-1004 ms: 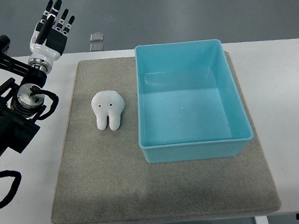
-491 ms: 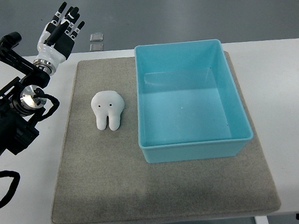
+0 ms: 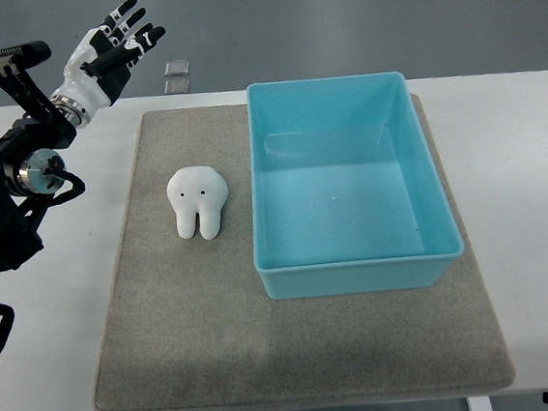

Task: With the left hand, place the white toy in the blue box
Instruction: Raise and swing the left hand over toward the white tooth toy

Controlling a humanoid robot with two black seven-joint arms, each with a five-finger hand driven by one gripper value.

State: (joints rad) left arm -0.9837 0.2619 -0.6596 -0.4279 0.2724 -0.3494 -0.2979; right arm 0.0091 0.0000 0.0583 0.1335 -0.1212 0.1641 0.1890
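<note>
The blue box looks like smooth moulded plastic, its floor glossy enough to catch soft light. It sits on a grey mat with a matt, felt-like nap, slightly rough, that covers the middle of a smooth white table with a satin finish. The white toy has a smooth, matt skin; plastic or rubber, I cannot tell. At the far left corner, the left hand shows glossy white and black hard shells, and the arm behind it is matt black with a bright polished metal disc.
</note>
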